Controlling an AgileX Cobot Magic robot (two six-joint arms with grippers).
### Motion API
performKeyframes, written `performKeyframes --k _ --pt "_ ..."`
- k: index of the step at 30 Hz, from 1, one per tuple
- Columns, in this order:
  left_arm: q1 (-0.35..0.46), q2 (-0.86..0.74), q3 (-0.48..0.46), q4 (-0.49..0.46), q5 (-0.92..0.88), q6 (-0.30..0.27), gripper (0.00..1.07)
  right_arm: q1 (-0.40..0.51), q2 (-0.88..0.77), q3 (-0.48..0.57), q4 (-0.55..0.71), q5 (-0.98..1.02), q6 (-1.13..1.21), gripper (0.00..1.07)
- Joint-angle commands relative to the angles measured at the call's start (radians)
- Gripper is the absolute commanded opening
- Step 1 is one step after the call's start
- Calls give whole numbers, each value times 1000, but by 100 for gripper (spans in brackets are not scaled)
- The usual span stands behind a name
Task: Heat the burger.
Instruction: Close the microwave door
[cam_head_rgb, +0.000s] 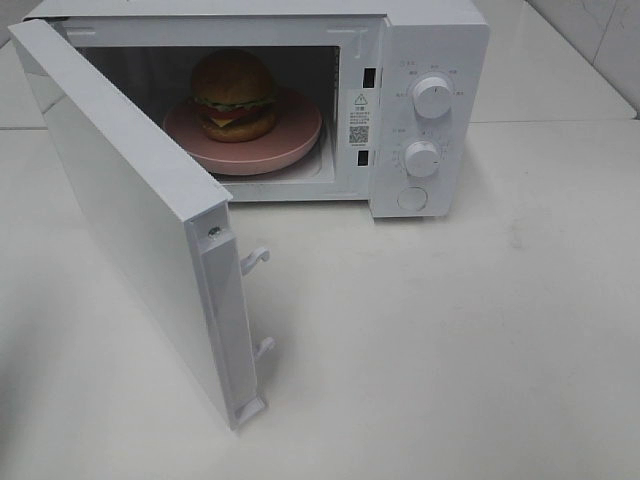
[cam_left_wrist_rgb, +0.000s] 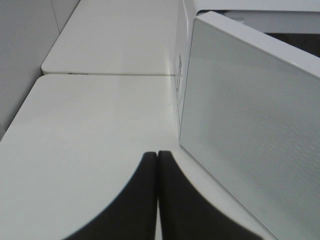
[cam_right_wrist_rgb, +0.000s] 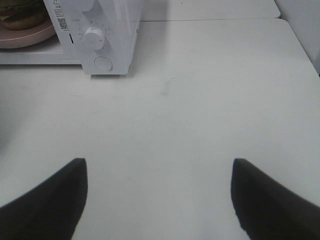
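The burger (cam_head_rgb: 234, 94), with a brown bun, lettuce, tomato and cheese, sits on a pink plate (cam_head_rgb: 290, 140) inside the white microwave (cam_head_rgb: 430, 40). The microwave door (cam_head_rgb: 130, 210) stands wide open, swung out to the left. In the right wrist view the burger (cam_right_wrist_rgb: 20, 12) and plate (cam_right_wrist_rgb: 30, 36) show at one corner. My left gripper (cam_left_wrist_rgb: 158, 165) is shut and empty, over the table beside the outer face of the door (cam_left_wrist_rgb: 250, 125). My right gripper (cam_right_wrist_rgb: 159, 172) is open and empty over bare table in front of the microwave. Neither gripper shows in the exterior high view.
The microwave panel has two knobs (cam_head_rgb: 432, 97) (cam_head_rgb: 422, 158) and a round button (cam_head_rgb: 411, 197). The door's latch hooks (cam_head_rgb: 255, 260) stick out from its free edge. The white table (cam_head_rgb: 450, 350) has a seam behind (cam_left_wrist_rgb: 110, 75). A tiled wall rises at the far right.
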Motion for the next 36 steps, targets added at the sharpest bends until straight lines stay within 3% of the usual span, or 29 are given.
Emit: performKeyframes --k 1,7,13,14,21,22,27,28,36 --pt "-2 35 48 -6 -169 -3 0 -6 -25 6 0 -1 -7 76" --pt "-2 143 137 25 -436 -4 0 -6 -25 6 0 -1 -7 76" --pt "-2 271 180 131 -646 -23 0 -6 -25 6 0 -1 -7 76" --pt "-2 308 180 161 -682 -57 0 -6 -25 6 0 -1 -7 76" --pt "-2 411 180 289 -765 -142 0 -6 -25 6 0 -1 -7 76" --pt "-2 444 180 342 -795 -188 0 -6 -25 6 0 -1 -7 76" --pt "-2 500 180 415 -869 -246 0 -6 -25 6 0 -1 -7 76" --pt "-2 531 180 443 -910 -280 0 -6 -25 6 0 -1 -7 76" --pt "-17 641 180 488 -1052 -311 0 -6 -25 6 0 -1 -7 76"
